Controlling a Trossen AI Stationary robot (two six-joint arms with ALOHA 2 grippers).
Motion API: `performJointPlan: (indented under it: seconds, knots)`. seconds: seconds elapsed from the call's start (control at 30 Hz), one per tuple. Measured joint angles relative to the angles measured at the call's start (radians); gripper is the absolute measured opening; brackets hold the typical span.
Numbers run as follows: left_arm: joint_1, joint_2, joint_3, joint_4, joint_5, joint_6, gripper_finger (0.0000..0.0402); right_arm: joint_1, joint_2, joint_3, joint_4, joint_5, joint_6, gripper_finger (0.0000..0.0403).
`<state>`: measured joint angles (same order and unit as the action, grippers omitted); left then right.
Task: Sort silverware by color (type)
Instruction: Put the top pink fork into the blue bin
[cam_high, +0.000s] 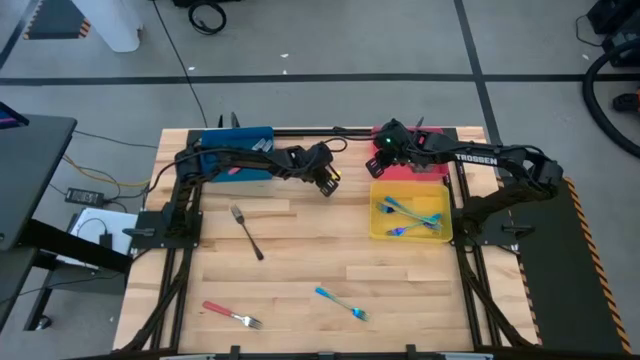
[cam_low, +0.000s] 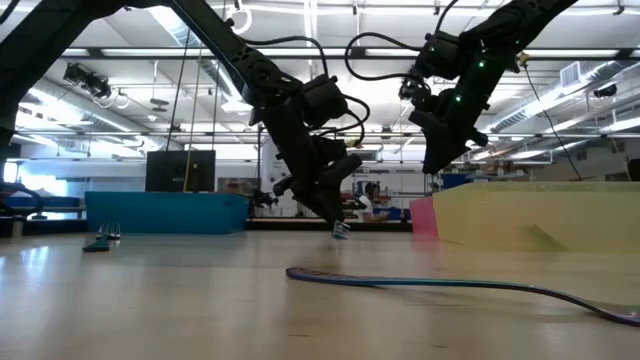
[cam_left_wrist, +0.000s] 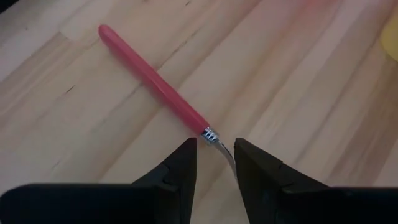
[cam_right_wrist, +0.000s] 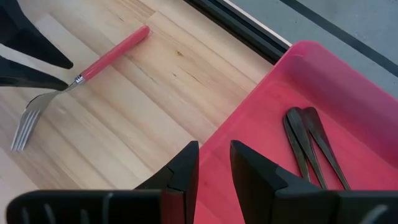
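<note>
red fork (cam_left_wrist: 155, 82) flat, neck between end effector tips | dark fork (cam_high: 246, 231), blue fork (cam_high: 341, 303), red fork (cam_high: 231, 314) loose on wood
</note>
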<state>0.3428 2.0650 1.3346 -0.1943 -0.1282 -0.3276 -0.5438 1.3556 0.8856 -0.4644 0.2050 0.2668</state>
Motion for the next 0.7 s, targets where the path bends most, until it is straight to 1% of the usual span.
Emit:
performJointPlan:
  seconds: [0.37, 0.43, 0.57, 0.7]
  knots:
    - [0.006, 0.063, 0.006, 0.036, 0.006, -0.004, 0.0114, 0.002, 0.0, 0.0, 0.005, 0.001, 0.0, 0.0099]
    - [0.01, 0.064, 0.005, 0.033, 0.006, 0.017, 0.0111, 0.004, 0.0, 0.0, 0.007, 0.0, 0.0, 0.0099]
    - [0.017, 0.064, 0.005, 0.019, 0.0, 0.057, 0.0087, 0.005, 0.0, 0.0, 0.007, 0.003, -0.005, 0.0099]
    - [0.019, 0.067, 0.003, -0.002, -0.006, 0.103, 0.0042, 0.005, 0.0, 0.0, 0.006, 0.004, -0.006, 0.0099]
